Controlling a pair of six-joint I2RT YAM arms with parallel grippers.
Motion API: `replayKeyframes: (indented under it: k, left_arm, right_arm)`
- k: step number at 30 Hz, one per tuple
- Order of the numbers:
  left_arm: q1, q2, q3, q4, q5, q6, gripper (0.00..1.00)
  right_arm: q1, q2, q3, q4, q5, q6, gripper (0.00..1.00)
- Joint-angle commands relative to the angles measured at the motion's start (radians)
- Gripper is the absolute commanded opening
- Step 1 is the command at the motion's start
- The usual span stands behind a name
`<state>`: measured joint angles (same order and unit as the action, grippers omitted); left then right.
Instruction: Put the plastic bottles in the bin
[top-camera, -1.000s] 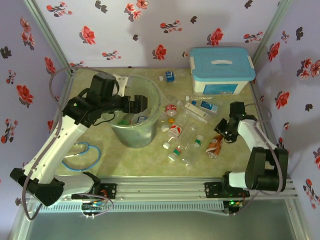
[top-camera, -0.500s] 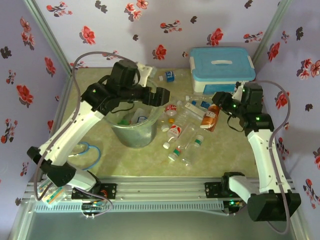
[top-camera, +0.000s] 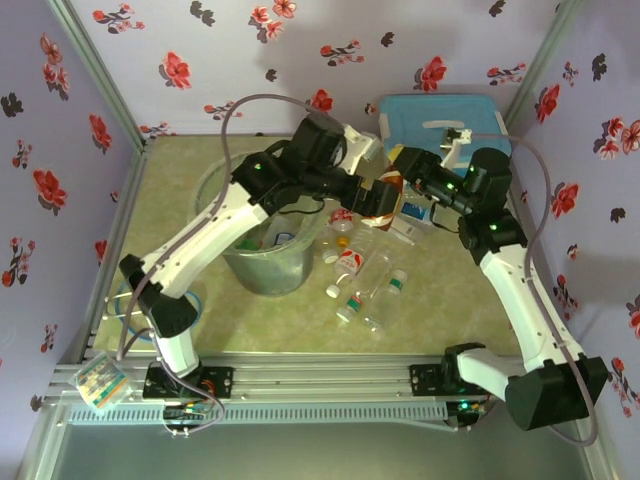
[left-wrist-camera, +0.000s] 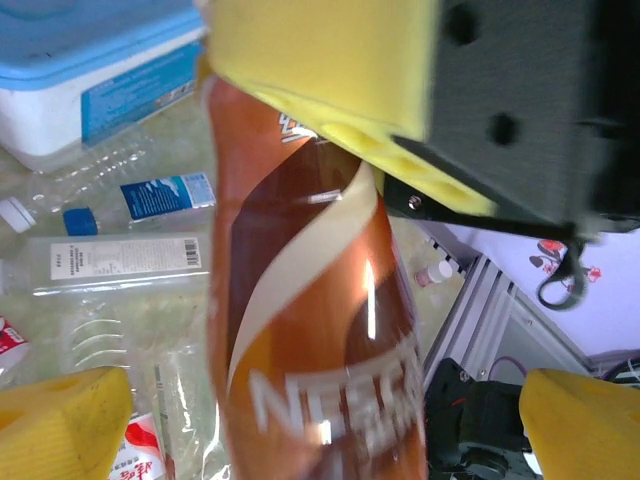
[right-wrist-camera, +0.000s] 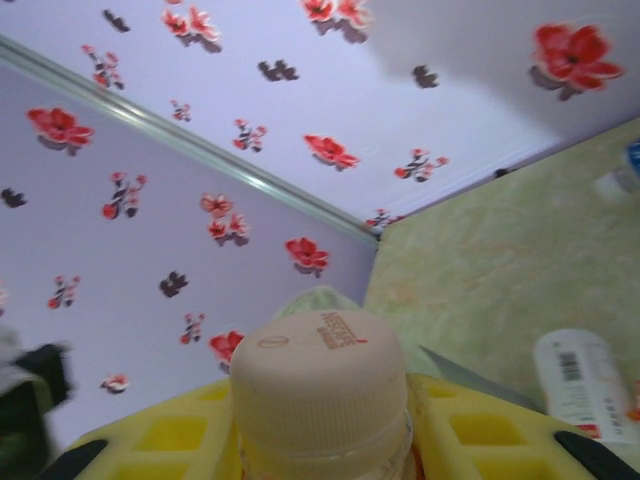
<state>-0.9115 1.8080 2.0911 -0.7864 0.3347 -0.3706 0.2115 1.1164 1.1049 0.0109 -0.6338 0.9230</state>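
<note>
A brown-and-orange bottle (top-camera: 386, 195) with a cream cap (right-wrist-camera: 320, 385) hangs in the air right of the bin (top-camera: 265, 270). My right gripper (top-camera: 404, 172) is shut on its neck, with yellow fingers (right-wrist-camera: 170, 435) on both sides of the cap. My left gripper (top-camera: 372, 208) reaches across from over the bin and stands open. In the left wrist view the bottle (left-wrist-camera: 310, 330) lies between its wide-apart fingertips (left-wrist-camera: 60, 420), apart from both. More plastic bottles (top-camera: 360, 270) lie on the table below.
A white box with a light-blue lid (top-camera: 430, 125) stands at the back right, partly behind my right arm. Clear bottles (left-wrist-camera: 120, 262) lie flat near the box (left-wrist-camera: 90, 70). A blue-grey tube loop (top-camera: 130, 300) lies at the left. The flowered walls stand close.
My left gripper has swung right, from over the bin to the bottle. My right gripper has carried the bottle up from the table and leftward to meet it.
</note>
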Motion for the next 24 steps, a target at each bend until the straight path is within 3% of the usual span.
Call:
replayKeyframes:
  k: [1,12,19,24]
  left_arm:
    - [-0.010,0.031,0.063,-0.007,0.042,0.018,1.00]
    - [-0.015,0.057,0.072,0.003,0.052,0.014,0.83]
    - [-0.013,0.058,0.072,0.003,0.050,0.016,0.64]
    - [-0.011,0.057,0.073,0.005,0.047,0.016,0.57]
  right_arm:
    - [0.034,0.006,0.049,0.110,-0.030,0.038,0.20]
    - [0.053,0.019,0.046,0.099,-0.011,0.008,0.20]
    - [0.053,0.019,0.044,0.061,0.008,-0.025,0.20]
    - [0.053,0.017,0.047,0.049,0.014,-0.033,0.26]
